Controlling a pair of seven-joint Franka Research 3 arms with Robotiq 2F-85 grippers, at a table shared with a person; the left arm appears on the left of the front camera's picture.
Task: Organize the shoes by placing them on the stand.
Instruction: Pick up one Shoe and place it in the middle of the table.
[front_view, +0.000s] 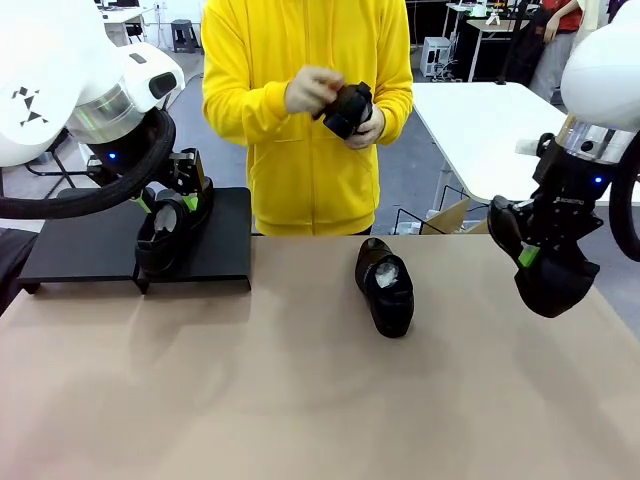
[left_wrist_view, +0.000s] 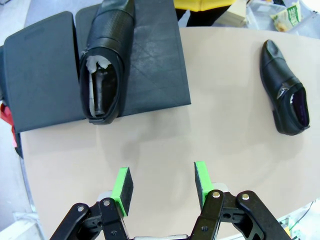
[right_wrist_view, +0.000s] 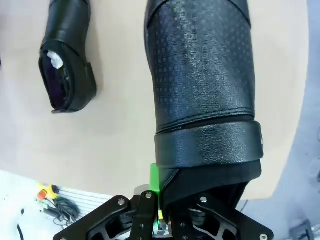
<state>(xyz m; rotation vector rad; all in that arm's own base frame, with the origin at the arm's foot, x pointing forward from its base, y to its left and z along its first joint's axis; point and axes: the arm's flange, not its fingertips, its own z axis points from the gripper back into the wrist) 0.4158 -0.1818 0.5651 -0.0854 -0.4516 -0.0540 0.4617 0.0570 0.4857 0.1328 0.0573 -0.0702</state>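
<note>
Left gripper (left_wrist_view: 162, 171) hovers open, empty, by shoe one (front_view: 165, 235) on the far-left stand (front_view: 80, 250), right gripper (front_view: 528, 255) clamps shoe two (front_view: 555, 282) by its heel end at right, shoe three (front_view: 388, 290) lies centre of the table (front_view: 280, 400), shoe four (front_view: 348, 108) is in the person's hands (front_view: 310, 92).

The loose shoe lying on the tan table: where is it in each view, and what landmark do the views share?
Front view: loose shoe, just right of centre.
Left wrist view: loose shoe, upper right.
Right wrist view: loose shoe, upper left.
Shared landmark: the tan table under it.
</note>
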